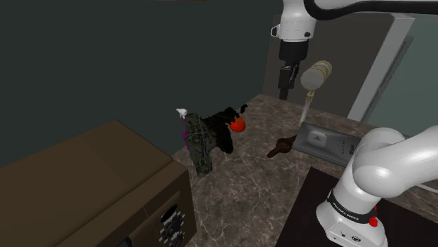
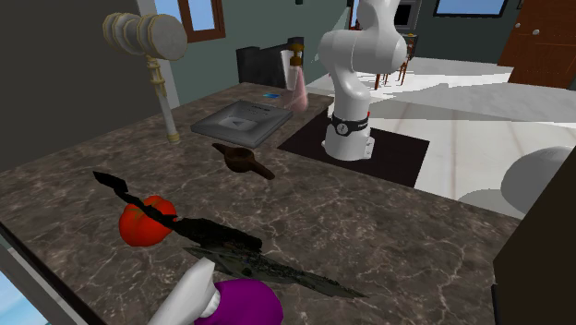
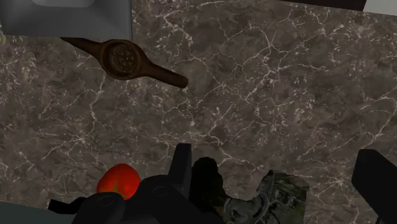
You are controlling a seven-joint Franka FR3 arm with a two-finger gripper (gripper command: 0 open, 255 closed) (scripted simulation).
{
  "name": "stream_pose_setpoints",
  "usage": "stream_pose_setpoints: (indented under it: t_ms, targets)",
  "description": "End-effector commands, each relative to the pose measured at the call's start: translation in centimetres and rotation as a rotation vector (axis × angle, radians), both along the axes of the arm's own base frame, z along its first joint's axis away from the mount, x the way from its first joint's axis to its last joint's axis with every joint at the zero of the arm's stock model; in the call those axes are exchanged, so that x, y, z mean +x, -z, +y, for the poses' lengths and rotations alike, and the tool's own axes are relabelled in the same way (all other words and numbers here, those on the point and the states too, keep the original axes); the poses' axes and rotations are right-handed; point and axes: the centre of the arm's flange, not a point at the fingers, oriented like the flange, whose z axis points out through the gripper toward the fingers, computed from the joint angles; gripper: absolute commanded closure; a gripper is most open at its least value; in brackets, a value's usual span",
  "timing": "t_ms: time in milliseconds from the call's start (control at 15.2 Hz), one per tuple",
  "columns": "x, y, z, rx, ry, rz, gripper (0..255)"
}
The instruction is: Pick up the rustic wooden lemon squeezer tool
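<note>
Two black fingers (image 3: 182, 167) of the end effector (image 3: 277, 156) stand wide apart with nothing between them. The end effector (image 1: 283, 90) hangs well above the dark marbled surface (image 1: 253, 189). Below it sits a red tomato (image 3: 119, 180) beside a dark mottled object (image 1: 200, 140), perhaps a crumpled cloth, hard to say from where I stand. Well apart from these, the brown wooden lemon squeezer (image 3: 124, 58) lies flat on the surface, untouched, one end just beside the grey sink (image 2: 242, 120).
</note>
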Motion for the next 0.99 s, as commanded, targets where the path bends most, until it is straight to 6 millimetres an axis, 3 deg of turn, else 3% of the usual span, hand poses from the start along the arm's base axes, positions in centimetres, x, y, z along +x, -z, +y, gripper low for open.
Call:
stream_pose_setpoints:
  t_ms: [0,924]
  targets:
    - [0.0,0.0,0.0,0.0,0.0,0.0,0]
    - [-1.5,15.6,-10.2,0.038,-0.178,-0.027,0]
